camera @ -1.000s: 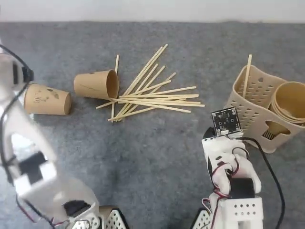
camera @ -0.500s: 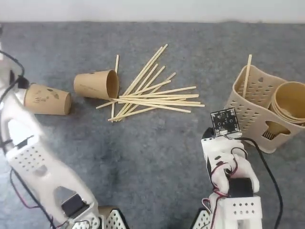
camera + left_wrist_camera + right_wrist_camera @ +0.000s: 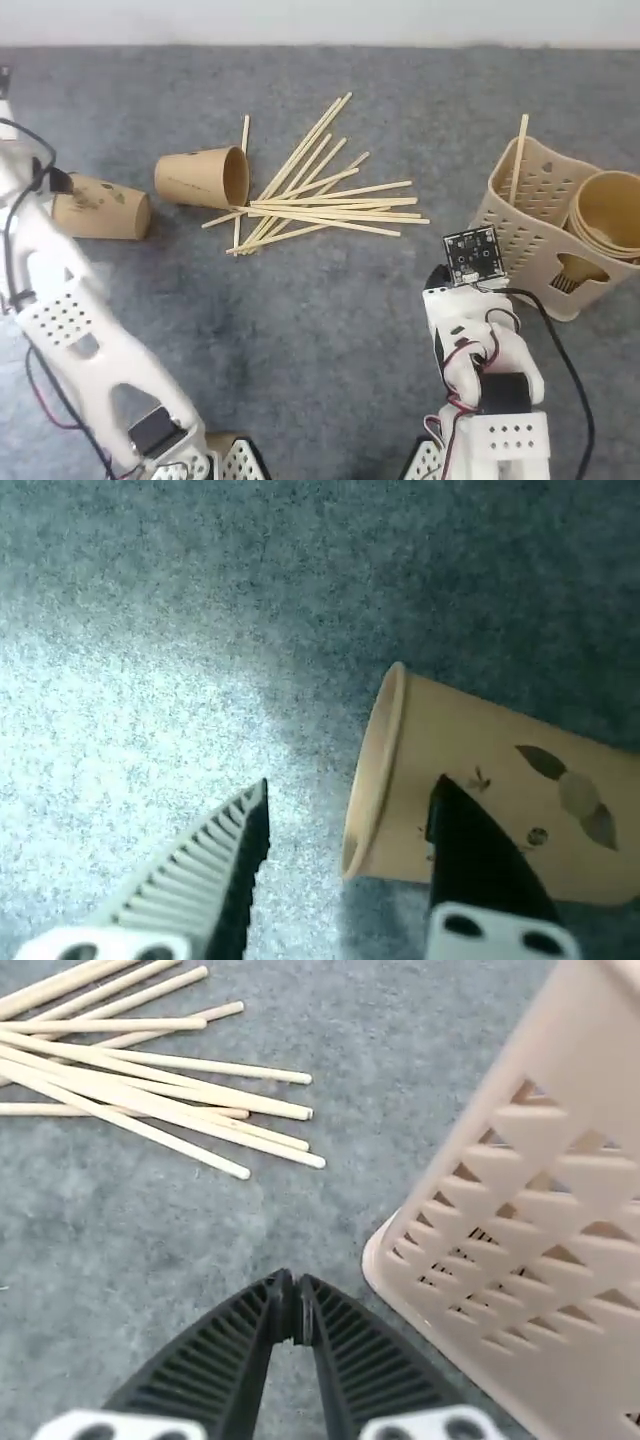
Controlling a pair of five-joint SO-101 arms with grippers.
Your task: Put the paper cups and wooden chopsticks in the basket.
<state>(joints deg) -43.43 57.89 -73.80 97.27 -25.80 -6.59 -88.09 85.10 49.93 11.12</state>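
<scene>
At the counter's left edge, our left fingers (image 3: 215, 875), spread wide, straddle the rim of a toppled paper cup (image 3: 500, 780) we judge light and crushable, best pinched gently across that stiffer rim.

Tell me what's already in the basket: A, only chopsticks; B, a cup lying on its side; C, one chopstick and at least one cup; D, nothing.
C: the basket holds one chopstick standing in one compartment and a cup, mouth up, in the next.
</scene>
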